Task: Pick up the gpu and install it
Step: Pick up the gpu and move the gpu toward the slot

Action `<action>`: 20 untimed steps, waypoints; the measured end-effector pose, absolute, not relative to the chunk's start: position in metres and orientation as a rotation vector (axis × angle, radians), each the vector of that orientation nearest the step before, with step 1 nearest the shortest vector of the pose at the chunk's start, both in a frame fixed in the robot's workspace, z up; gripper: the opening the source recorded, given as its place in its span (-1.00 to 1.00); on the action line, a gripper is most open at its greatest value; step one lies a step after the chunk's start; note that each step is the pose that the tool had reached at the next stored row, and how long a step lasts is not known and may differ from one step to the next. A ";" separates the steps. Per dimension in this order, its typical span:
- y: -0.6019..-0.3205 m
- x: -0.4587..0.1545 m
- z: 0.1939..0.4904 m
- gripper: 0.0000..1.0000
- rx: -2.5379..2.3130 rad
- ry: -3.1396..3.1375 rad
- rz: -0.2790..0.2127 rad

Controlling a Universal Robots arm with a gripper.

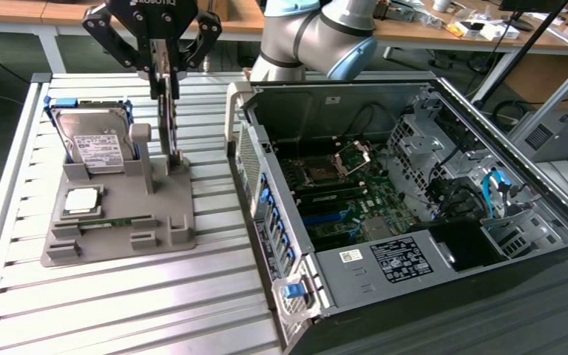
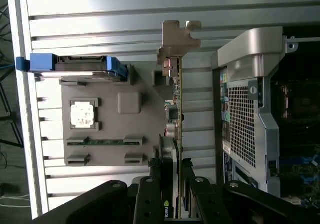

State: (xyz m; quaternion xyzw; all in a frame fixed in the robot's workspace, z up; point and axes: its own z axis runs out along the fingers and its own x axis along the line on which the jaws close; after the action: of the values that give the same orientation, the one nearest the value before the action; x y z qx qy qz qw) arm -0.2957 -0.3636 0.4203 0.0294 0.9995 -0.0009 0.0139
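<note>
Fingers (image 2: 188, 184): pinched on the gpu (image 2: 178, 108), one pad on each flat face, at the edge nearest the wrist. A hold across the faces likely keeps the thin card from twisting.
Gpu: hangs edge-on and upright under the fingers, with its silver bracket (image 2: 178, 33) at one level end, far from the grip. I cannot tell whether the card sits in a slot or has just cleared it.
Holder (image 1: 166, 214): grey moulded tray right below the card. Its posts seem made to stand parts on edge so they can be gripped from straight above.
Cpu (image 1: 82, 198): flat in a square pocket of the holder, on the exterior view's left of the card.
Memory stick (image 1: 106, 220): lies along a groove just beside the cpu.
Drive (image 1: 97, 140): propped upright at the holder's far corner, apart from the card.
Table (image 1: 116, 310): slatted aluminium, carrying both holder and case.
Case (image 1: 237, 111): just beside the holder, on the exterior view's right. It lies on its side with the panel off, so the board (image 1: 339, 196) faces up, probably to let a card come in from above.
Stage: the card is gripped but not yet in the case.
</note>
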 end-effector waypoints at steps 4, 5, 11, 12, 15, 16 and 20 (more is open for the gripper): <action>-0.364 -0.296 0.423 -0.47 0.091 3.112 -0.003; -0.364 -0.296 0.424 -0.47 0.091 3.112 -0.003; -0.364 -0.296 0.427 -0.47 0.091 3.112 -0.003; -0.364 -0.296 0.427 -0.47 0.091 3.112 -0.003; -0.364 -0.296 0.428 -0.47 0.091 3.112 -0.003; -0.364 -0.296 0.429 -0.47 0.091 3.112 -0.003; -0.364 -0.296 0.429 -0.47 0.091 3.112 -0.003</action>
State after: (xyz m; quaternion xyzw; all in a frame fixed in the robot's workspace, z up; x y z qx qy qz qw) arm -0.2957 -0.3636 0.4288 0.0294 0.9995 -0.0009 0.0139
